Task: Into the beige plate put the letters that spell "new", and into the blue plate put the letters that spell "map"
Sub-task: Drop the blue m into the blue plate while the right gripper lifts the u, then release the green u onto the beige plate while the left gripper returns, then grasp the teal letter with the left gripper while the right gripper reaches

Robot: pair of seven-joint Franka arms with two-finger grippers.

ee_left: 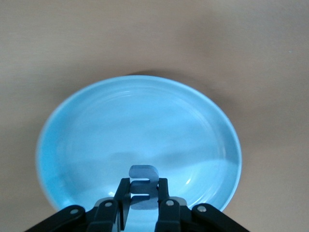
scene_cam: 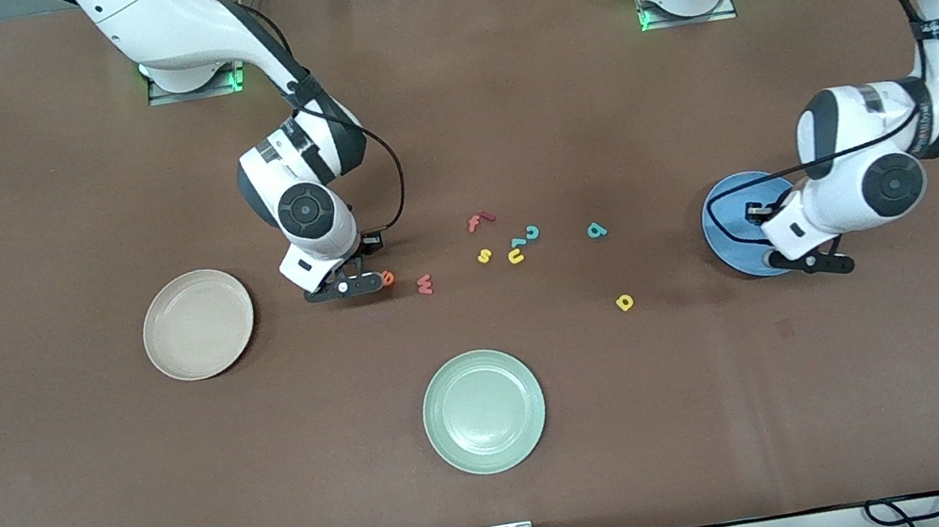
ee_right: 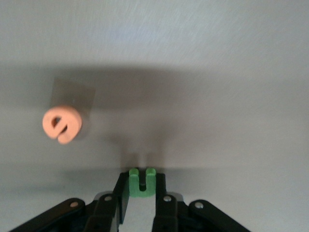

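My left gripper (ee_left: 143,191) is shut on the blue m (ee_left: 143,180) and hangs over the blue plate (ee_left: 140,140); from the front, that gripper (scene_cam: 813,261) is over the rim of the blue plate (scene_cam: 729,228). My right gripper (ee_right: 142,187) is shut on the green n (ee_right: 142,181), low at the table. The orange e (ee_right: 62,124) lies close beside it. In the front view the right gripper (scene_cam: 345,286) is between the beige plate (scene_cam: 198,324) and the e (scene_cam: 387,277). The salmon w (scene_cam: 424,284), teal a (scene_cam: 597,230) and yellow p (scene_cam: 625,302) lie on the table.
A pale green plate (scene_cam: 484,411) sits nearer the front camera, mid-table. A red f (scene_cam: 479,222), a yellow s (scene_cam: 484,255), a yellow u (scene_cam: 516,257) and two teal hook letters (scene_cam: 532,232) lie clustered between the w and the a.
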